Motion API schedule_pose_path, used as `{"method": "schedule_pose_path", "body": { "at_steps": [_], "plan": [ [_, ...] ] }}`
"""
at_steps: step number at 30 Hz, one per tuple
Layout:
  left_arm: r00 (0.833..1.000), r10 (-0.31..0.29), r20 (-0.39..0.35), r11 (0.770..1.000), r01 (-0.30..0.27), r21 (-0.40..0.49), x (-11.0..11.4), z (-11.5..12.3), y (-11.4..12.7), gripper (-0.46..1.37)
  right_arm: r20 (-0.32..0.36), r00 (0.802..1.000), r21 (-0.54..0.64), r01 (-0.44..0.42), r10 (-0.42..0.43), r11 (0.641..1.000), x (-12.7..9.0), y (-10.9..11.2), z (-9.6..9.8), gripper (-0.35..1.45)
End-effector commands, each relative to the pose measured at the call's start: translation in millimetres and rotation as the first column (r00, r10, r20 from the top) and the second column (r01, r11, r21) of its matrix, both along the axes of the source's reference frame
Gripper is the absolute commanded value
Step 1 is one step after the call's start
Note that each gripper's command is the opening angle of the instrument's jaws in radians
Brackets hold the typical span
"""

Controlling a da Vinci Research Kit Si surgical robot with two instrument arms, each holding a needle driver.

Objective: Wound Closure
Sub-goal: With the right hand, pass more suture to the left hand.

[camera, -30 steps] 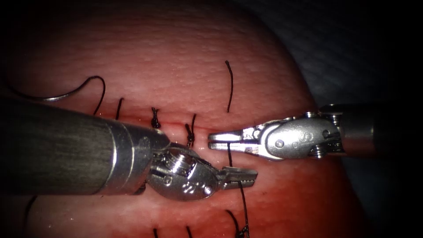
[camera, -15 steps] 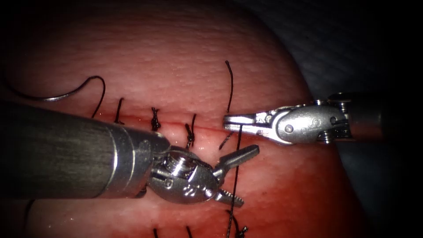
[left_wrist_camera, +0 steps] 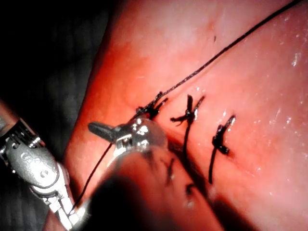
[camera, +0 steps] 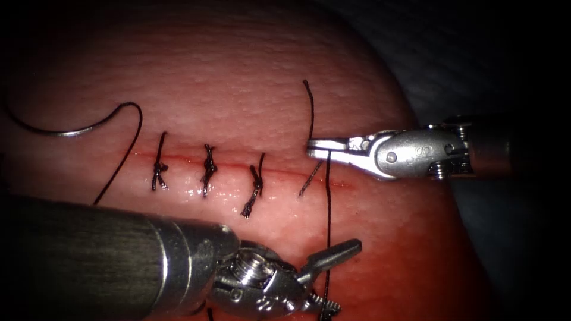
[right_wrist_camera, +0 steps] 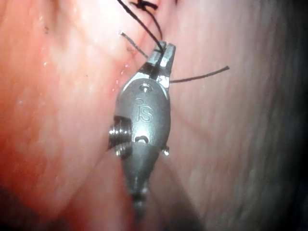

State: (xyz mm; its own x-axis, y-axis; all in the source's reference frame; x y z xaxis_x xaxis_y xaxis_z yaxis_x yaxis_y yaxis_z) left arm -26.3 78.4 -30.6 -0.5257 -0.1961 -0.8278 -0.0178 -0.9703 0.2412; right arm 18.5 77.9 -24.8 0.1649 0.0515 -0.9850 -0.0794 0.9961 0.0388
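- Readable marking: the right claw is carrying embossed characters on its wrist housing; in the right wrist view they are reading roughly as "IS". Nothing else legible.
- The right claw is lying closed on the thread, just above the right end of the cut, with its long axis running almost level and its tip pointing to the endoscope view's left.
- From that grip the thread is running nearly straight down, crossing the cut and passing between the parted jaws of the left claw; a short tail is curving upward above the grip.
- The left claw is standing open below the cut, gripping nothing; the thread is lying between its jaws.
- The needle is resting free on the tissue, above the cut's left end, not in the tissue and held by neither tool. Its curve is opening upward, its long axis lying roughly level.
- Three knotted stitches are sitting across the cut, each running roughly upright.
- A loose strand is slanting across the cut's right end.
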Motion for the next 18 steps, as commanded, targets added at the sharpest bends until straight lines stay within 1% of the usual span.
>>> {"method": "schedule_pose_path", "body": {
  "at_steps": [1, 6, 7, 12, 18],
  "plan": [
    [1.0, 0.005, 0.0, 1.0, -0.005, 0.002, 0.1, -0.1, -0.2, 0.43, 0.002, 1.0, 0.0, -0.003, 0.003, 1.0, 0.0, 0.2, 0.1, -0.35],
    [1.0, 0.006, 0.001, 1.0, -0.006, 0.002, 0.2, -0.4, -0.7, 0.38, 0.007, 1.0, 0.01, -0.013, 0.013, 1.0, 0.2, 0.5, 0.3, -0.35],
    [1.0, 0.006, 0.001, 1.0, -0.006, 0.002, 0.1, -0.5, -0.8, 0.34, 0.008, 1.0, 0.016, -0.016, 0.016, 1.0, 0.3, 0.6, 0.4, -0.35],
    [1.0, 0.006, 0.003, 1.0, -0.006, 0.004, -0.4, -1.2, -1.3, 0.37, 0.012, 1.0, 0.03, -0.026, 0.026, 0.999, 0.5, 1.1, 1.0, -0.35],
    [1.0, 0.007, 0.007, 1.0, -0.008, 0.008, -0.4, -1.7, -1.5, 0.34, 0.016, 0.999, 0.036, -0.032, 0.031, 0.999, 0.4, 1.2, 1.6, -0.35]
  ]
}}
